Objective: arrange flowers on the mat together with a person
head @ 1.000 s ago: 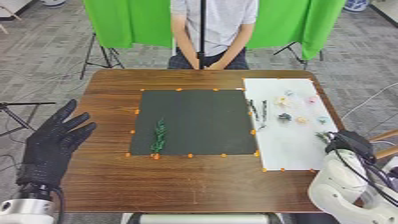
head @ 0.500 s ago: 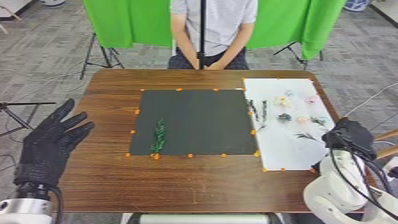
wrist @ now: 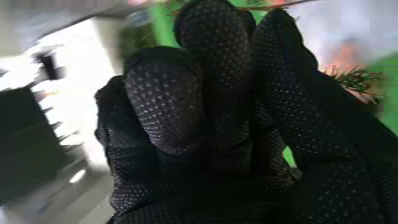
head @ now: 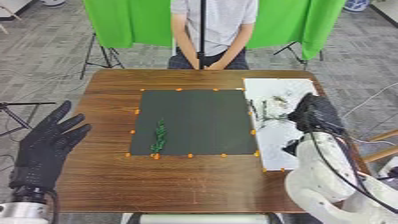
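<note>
Main risk: dropping the green sprig (wrist: 357, 80) short of the dark mat (head: 200, 120), held over the white board (head: 274, 155) by the right hand (head: 317, 115) with apparently little more than thin stem to grip. Could roll or swing en route, with so much leaf hanging free. Could also catch the dark twigs (head: 264, 111) or nudge the small flowers (head: 280, 100) if carried across too low, being so near both. At the dark mat, might land across the laid sprig (head: 160, 137), or cling to the fabric on release. Left hand (head: 44, 145): fingers straight and spread, by the left side of the surface (head: 204, 185); low risk unless swung inward. Hard to read: exact contact on the stem, hidden behind the right hand's fingers in the right wrist view; probably pinched there, can't swear to it from this angle. Stem also cut off by that view's edge. In the head view, tough to separate green sprig from neighbouring twigs and flowers. Part of the white board blocked by right hand and arm.
</note>
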